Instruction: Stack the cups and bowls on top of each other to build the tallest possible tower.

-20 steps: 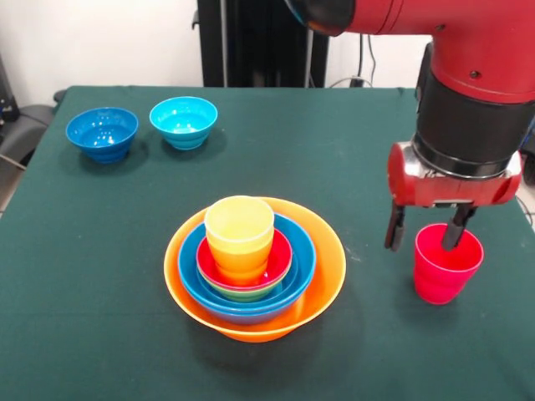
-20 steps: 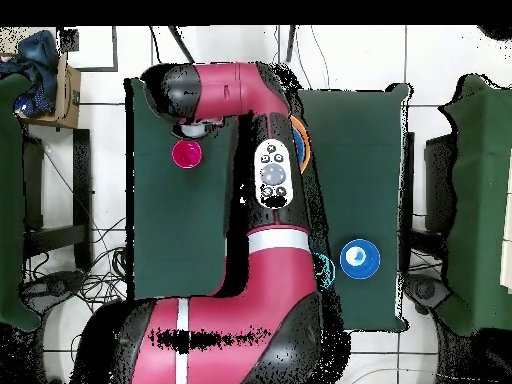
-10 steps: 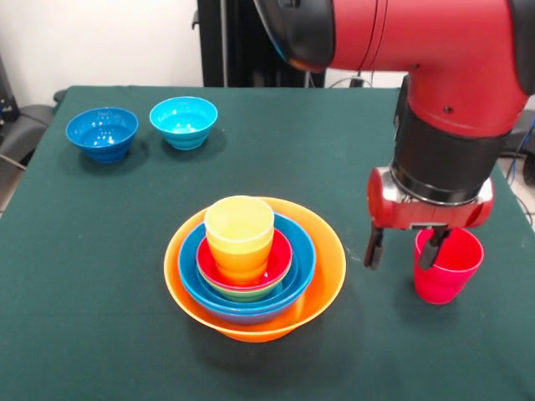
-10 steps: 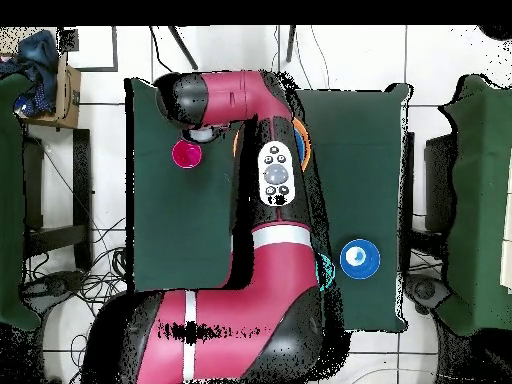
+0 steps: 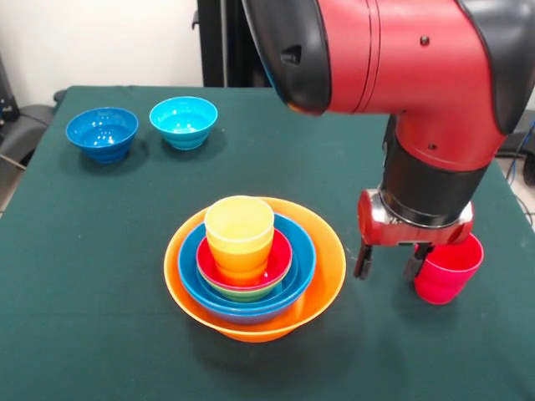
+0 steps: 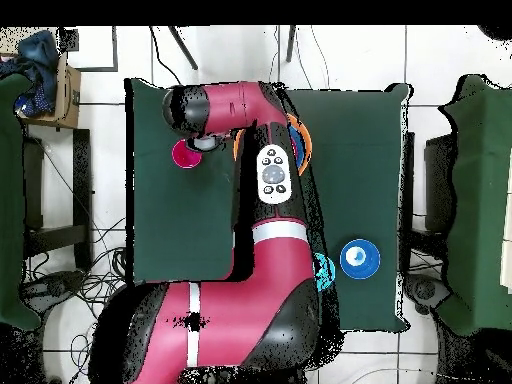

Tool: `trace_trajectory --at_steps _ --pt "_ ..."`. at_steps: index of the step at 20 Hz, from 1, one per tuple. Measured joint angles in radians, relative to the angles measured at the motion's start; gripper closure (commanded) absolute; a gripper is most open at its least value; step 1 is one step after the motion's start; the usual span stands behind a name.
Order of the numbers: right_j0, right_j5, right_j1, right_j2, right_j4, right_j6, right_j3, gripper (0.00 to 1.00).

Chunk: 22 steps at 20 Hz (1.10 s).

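From the front, the tool (image 5: 390, 261) hangs with fingers spread, empty, the red cup (image 5: 448, 268) just beside it and the tower (image 5: 254, 267) opposite; overhead, the arm (image 6: 262, 200) hides both fingers and most of the tower.

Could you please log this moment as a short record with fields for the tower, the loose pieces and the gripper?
tower: yellow cup on top, nested in red, green and blue bowls inside the large orange bowl
loose cup: red cup, upright on the table, right of the tower in the front view
loose bowls: dark-blue bowl and light-blue bowl, side by side at the table's far edge
gripper: gripper open, empty, between tower and red cup
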Motion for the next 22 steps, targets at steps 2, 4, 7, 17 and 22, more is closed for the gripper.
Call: trace_trajectory --at_steps 2,4,7,17,22 --pt "0.000 0.000 0.002 0.003 0.000 0.000 0.003 0.00" --pt "-0.001 0.000 -0.001 0.008 0.000 0.000 0.012 0.00" --pt "-0.003 0.000 -0.018 0.018 0.001 0.000 0.040 0.00" --pt "-0.016 0.000 -0.093 0.040 0.003 0.000 0.088 0.00" --pt "-0.015 0.000 -0.102 0.045 0.003 0.000 0.088 0.00"
